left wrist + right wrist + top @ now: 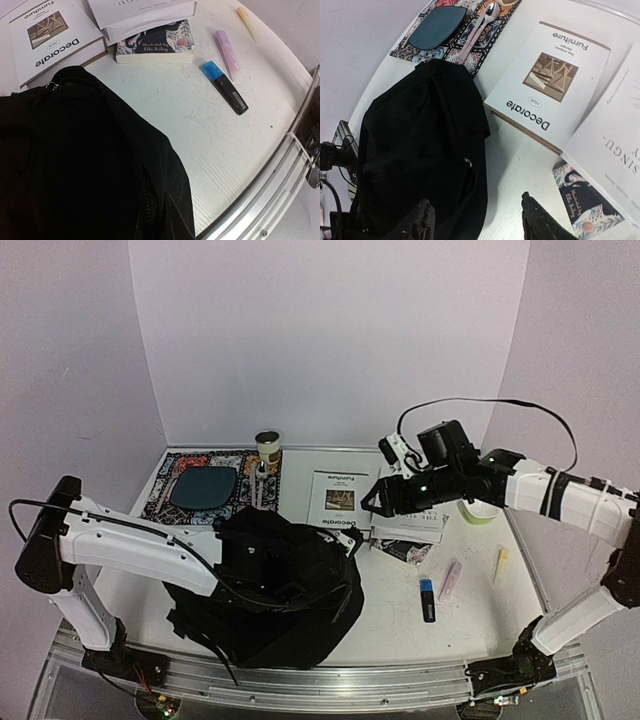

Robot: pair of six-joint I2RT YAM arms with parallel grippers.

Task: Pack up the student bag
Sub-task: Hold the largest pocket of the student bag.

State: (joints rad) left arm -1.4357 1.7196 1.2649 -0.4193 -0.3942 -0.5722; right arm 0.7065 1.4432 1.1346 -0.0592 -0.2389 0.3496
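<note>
The student bag (280,585), black and floppy, lies in a heap at the near left of the table. It also shows in the left wrist view (75,160) and the right wrist view (420,145). My left gripper (232,562) is buried in its bunched, raised fabric, with the fingers hidden. My right gripper (372,502) hovers open and empty over the table between the bag and the books; in its own view (476,200) the jaws stand wide apart. A white "Decorate" book (338,498) lies just beyond the bag.
A white book (415,522) rests on a floral book (405,550). Right of them lie a blue-black marker (427,598), a pink highlighter (450,580) and a yellow one (501,562). A teal plate (203,487), a spoon (261,483) and a cup (268,448) are at the back left.
</note>
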